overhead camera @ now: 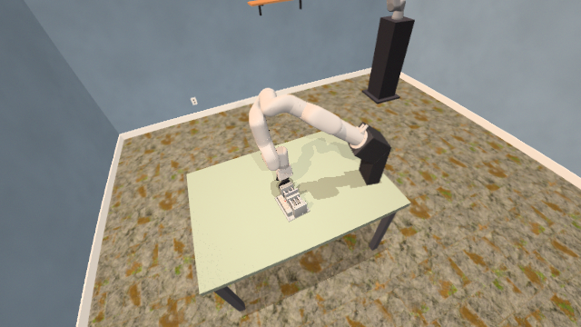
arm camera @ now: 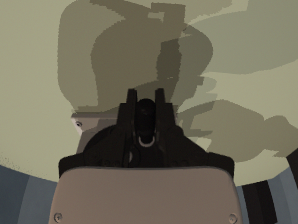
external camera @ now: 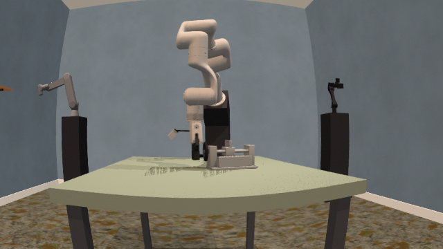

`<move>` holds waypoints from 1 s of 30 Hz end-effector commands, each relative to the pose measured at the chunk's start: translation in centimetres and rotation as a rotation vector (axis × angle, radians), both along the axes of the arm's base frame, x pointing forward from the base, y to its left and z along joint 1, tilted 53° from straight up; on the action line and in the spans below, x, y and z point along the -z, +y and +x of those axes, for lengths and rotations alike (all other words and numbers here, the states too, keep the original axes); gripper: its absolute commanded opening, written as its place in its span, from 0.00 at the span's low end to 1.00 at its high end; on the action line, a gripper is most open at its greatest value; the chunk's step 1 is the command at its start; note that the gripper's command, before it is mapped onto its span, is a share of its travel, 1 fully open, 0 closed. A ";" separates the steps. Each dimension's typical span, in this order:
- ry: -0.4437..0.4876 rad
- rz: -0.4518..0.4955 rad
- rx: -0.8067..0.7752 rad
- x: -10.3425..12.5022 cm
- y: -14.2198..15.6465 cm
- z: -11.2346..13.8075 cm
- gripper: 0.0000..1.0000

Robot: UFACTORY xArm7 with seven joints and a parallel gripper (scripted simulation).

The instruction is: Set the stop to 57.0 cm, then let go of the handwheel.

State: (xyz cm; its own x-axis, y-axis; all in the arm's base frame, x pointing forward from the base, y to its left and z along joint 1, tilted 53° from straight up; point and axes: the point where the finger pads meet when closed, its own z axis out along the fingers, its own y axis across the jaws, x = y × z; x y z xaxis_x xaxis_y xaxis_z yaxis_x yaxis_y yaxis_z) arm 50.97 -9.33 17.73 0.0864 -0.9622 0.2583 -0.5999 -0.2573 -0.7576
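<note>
Quantities present: one table with four dark legs visible in the exterior view; one white seven-joint arm carrying one gripper; one grey slide fixture with one black handwheel and one stop block. Three black pedestals: one under the arm, one bearing a small grey arm figure, one bearing a small black one. One orange wall shelf. One wall outlet.

Blue-grey room around a pale green table

We see blue-grey walls, a mottled brown floor, a white baseboard, tall black pedestals at either side, and an orange wall shelf.
</note>
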 end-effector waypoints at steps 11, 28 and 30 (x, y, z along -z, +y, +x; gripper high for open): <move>0.000 -0.001 0.002 -0.5 -0.1 -1.8 0.06; 0.000 -0.001 0.002 -4.0 0.8 -3.0 0.06; 0.000 -0.001 0.002 -4.9 1.1 -2.4 0.06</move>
State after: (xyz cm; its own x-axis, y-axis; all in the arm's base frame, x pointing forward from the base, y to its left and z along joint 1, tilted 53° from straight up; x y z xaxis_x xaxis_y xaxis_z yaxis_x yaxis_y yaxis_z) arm 47.73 -8.76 20.90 0.0885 -0.9628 0.2552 -0.6073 -0.2553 -0.7524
